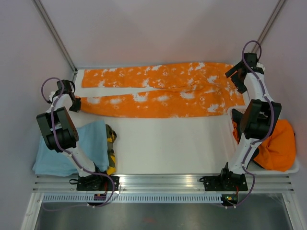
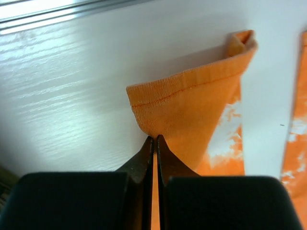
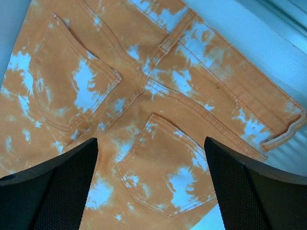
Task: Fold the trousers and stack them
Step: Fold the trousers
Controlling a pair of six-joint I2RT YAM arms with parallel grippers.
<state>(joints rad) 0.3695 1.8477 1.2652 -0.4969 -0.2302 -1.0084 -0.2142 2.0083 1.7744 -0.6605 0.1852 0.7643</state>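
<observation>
Grasping stage: the trousers lie flat along the worktop's far side. My left pincer pinches a leg hem. My right pincer hovers wide above the waistband. Next, I judge, it must grip there.

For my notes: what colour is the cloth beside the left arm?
Light blue cloth, best in the top view.

Your right wrist camera looks down on the bright orange, white-blotched fabric trousers, seat side up. You can see two stitched back pockets, and the waistband lies along the white tabletop at upper right. Your right gripper has its black fingers spread wide, framing the nearer pocket.
</observation>
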